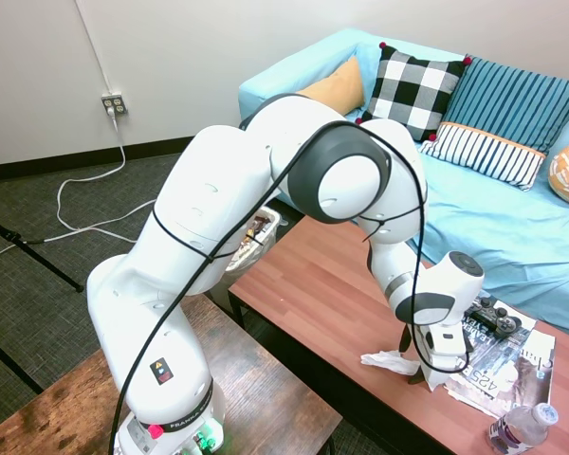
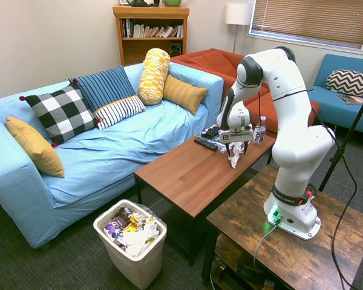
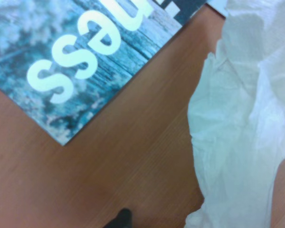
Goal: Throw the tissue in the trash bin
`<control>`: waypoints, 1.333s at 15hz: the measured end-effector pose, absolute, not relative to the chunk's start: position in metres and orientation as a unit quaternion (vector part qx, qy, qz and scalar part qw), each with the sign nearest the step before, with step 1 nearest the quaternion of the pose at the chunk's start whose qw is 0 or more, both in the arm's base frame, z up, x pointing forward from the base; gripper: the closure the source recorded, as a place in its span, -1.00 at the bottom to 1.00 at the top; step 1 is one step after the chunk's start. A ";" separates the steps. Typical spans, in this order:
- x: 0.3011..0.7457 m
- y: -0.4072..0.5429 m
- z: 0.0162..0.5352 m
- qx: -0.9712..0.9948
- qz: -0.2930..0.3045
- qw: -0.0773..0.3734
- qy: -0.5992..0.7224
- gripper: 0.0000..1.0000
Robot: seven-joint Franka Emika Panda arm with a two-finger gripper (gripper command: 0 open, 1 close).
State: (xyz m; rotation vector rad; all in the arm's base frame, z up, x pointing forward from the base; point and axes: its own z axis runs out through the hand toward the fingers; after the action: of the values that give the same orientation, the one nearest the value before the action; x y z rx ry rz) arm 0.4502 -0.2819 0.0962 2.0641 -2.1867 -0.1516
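Tool [image 1: 427,376]: I see it low at the tissue [image 1: 387,360], lower right of frame; fingers open.
Surface [image 1: 313,275]: carries tissue, magazines [image 1: 507,365].
Trash bin [image 2: 133,257]: lower left, on floor.

Glossy white arm [image 1: 218,218], grey joint caps, seemingly black cable.

Wooden coffee table [image 2: 187,172] before a blue sofa [image 2: 109,151] bearing a checked cushion [image 2: 60,112], striped cushions [image 2: 112,96] and yellow cushions [image 2: 160,78]. At the table's far end lie magazines [image 1: 507,365], a black game controller [image 1: 493,318], a remote [image 2: 206,143] and a plastic bottle [image 2: 259,130]. A bookshelf [image 2: 151,30] stands against the far wall; the blurred wrist view shows what seems a magazine cover [image 3: 85,66] printed with large white letters.
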 end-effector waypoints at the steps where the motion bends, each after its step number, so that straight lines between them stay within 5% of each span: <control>1: 0.450 -0.283 0.096 0.683 -0.050 0.062 -0.726 1.00; 20: 0.464 -0.280 0.092 0.685 -0.046 0.014 -0.727 1.00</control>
State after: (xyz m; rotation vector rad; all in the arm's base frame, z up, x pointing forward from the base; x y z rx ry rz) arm 0.4638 -0.2801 0.0923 2.1323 -2.2633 -0.1419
